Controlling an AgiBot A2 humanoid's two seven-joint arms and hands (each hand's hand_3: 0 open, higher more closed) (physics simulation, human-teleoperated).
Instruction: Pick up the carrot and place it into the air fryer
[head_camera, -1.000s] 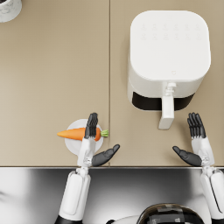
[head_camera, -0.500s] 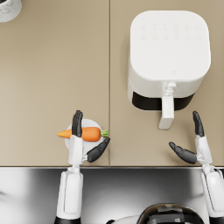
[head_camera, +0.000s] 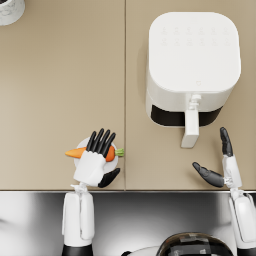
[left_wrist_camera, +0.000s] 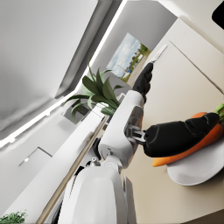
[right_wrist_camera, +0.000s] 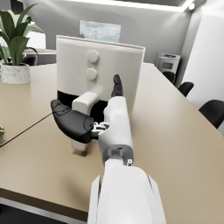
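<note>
One carrot (head_camera: 79, 152) lies on its plate (head_camera: 118, 161); we judge it light, stiff and tapered. Our left hand (head_camera: 95, 159) spreads fingers over its thick middle, the best hold.

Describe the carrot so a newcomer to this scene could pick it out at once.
Start at the big white box-shaped air fryer on the beige tabletop, then look toward the near edge on the robot's left. There a small round white plate carries the tapered orange carrot with a green stub, lying under the left hand. It is the only orange thing in view.
</note>
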